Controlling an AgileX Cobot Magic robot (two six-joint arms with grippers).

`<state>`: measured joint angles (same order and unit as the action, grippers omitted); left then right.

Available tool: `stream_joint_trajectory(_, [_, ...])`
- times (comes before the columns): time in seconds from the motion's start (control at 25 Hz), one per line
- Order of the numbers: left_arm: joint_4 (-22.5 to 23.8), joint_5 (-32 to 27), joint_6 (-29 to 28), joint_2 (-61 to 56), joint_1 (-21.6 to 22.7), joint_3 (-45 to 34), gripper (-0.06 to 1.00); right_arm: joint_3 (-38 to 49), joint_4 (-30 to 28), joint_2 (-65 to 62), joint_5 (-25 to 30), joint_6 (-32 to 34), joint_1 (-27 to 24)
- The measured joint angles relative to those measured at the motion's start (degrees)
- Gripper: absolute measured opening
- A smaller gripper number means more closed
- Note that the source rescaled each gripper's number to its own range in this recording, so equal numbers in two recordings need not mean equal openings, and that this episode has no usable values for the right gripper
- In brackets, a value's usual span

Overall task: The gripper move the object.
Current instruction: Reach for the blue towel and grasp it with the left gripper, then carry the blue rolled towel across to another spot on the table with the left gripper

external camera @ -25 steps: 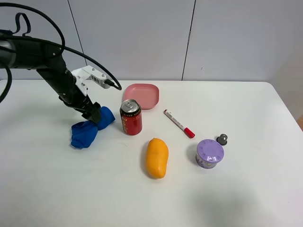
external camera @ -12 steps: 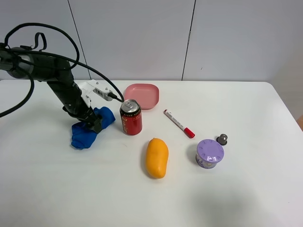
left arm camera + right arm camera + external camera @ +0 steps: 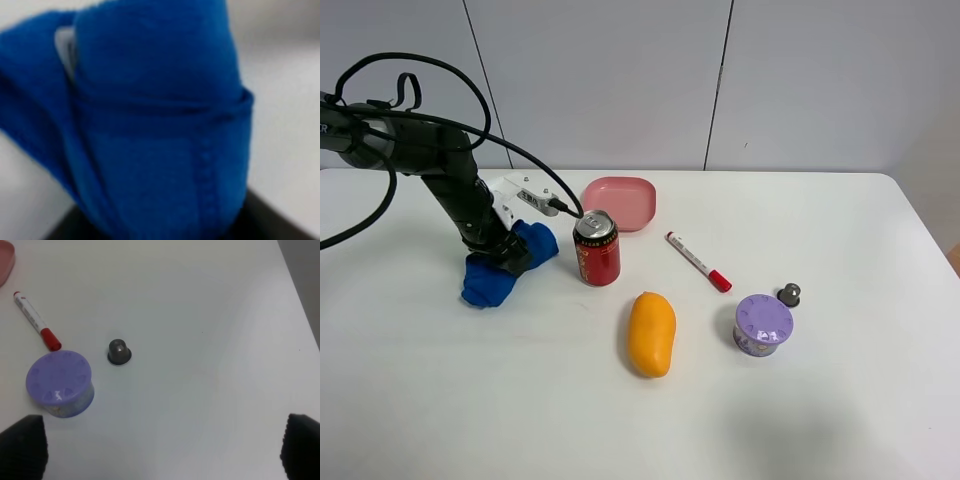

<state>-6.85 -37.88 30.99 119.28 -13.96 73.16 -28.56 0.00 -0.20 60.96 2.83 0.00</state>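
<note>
A crumpled blue cloth [image 3: 488, 280] lies on the white table at the left. My left gripper [image 3: 512, 253] is down on the cloth's middle and shut on it. The cloth fills the left wrist view [image 3: 160, 125] and hides the fingers there. My right gripper [image 3: 160, 450] is out of the exterior view. In the right wrist view its dark fingertips [image 3: 22, 445] stand wide apart, open and empty, above the table's right side.
A red soda can [image 3: 597, 248] stands just right of the cloth, with a pink plate [image 3: 620, 201] behind it. A marker [image 3: 698, 261], a mango [image 3: 651, 333], a purple jar [image 3: 763, 324] and a small grey capsule [image 3: 789, 294] lie further right.
My left gripper has come down onto the cloth and shifted a little to the left. The cloth has moved left with it, away from the can.
</note>
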Motion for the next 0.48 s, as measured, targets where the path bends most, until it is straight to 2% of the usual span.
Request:
stream_joint_trajectory(0.24, [2.7, -4.3, -0.2, -1.6, 0.0, 1.3, 0.00, 0.0, 0.0, 0.0, 0.0, 0.0, 0.0])
stream_joint_trajectory(0.32, [6.1, -8.7, -2.3, -5.8, 0.0, 4.7, 0.00, 0.0, 0.0, 0.0, 0.0, 0.0, 0.0])
stream_joint_trajectory(0.48, [7.5, -13.1, -6.0, -13.2, 0.0, 12.3, 0.00, 0.0, 0.0, 0.0, 0.0, 0.0, 0.0])
